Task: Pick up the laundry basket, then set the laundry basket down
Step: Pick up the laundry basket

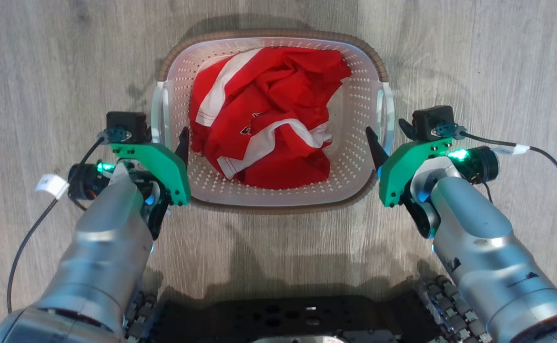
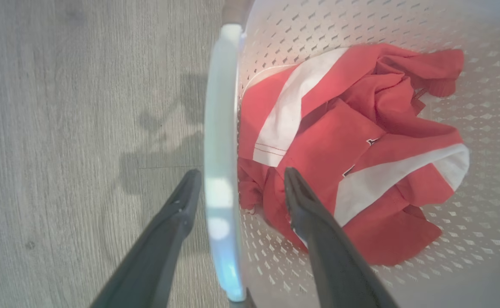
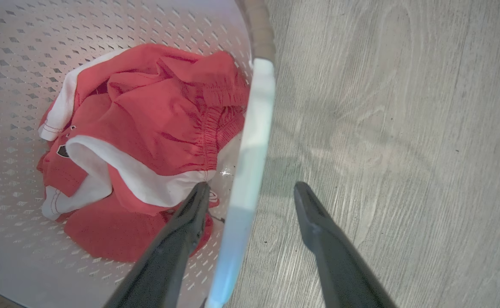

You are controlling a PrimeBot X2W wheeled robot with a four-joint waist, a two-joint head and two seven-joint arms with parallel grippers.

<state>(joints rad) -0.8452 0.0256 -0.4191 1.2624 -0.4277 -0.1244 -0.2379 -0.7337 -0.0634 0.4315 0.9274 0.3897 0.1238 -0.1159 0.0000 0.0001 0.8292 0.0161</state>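
Laundry basket (image 1: 349,157) on floor (image 1: 45,71), 12 o'clock from robot base; red-white garment (image 1: 268,119) inside. Left claw (image 1: 167,136) at basket's 9 o'clock, released, fingers straddling left handle (image 2: 217,149). Right claw (image 1: 385,127) likewise at 3 o'clock, astride right handle (image 3: 252,149). Advice: clench both together, catch no cloth, lift level.

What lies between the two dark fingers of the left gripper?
The white plastic side handle of the white perforated laundry basket; the open left gripper straddles it. The left wrist view shows this.
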